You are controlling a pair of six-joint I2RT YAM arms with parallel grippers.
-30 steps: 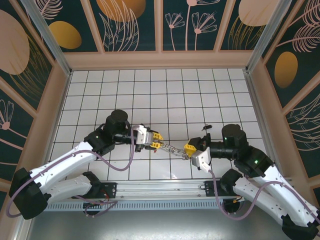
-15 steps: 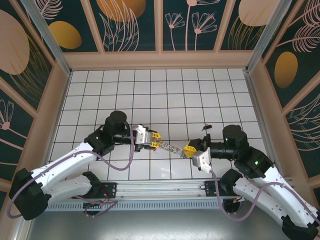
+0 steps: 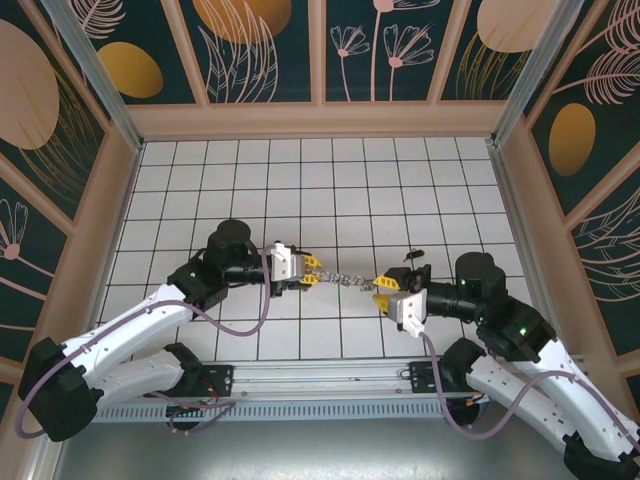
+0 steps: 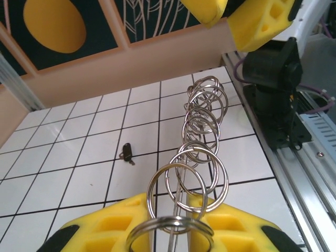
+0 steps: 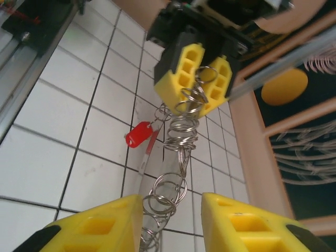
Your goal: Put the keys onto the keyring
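The keyring [image 3: 345,281] is a thin wire strung with several silvery split rings, and it hangs stretched above the floor between both grippers. My left gripper [image 3: 312,270] is shut on one end; in the left wrist view the rings [image 4: 206,100] run away from its gripper [image 4: 176,210] toward the right arm. My right gripper [image 3: 383,290] is open, and the ring chain [image 5: 182,126] passes loosely between its gripper's [image 5: 172,210] spread fingers, closer to the left one. A red-headed key [image 5: 139,134] dangles from the chain near the left gripper. A dark-headed key [image 3: 412,258] [image 4: 126,154] lies on the tiles.
The floor is white tiles with dark grout, boxed in by wooden-framed walls [image 3: 320,118]. A metal rail [image 3: 320,378] runs along the near edge between the arm bases. Purple cables loop beside each arm.
My right gripper's jaws have parted from around the chain's end. Both grippers have shifted farther from the rail, and the chain now hangs more level.
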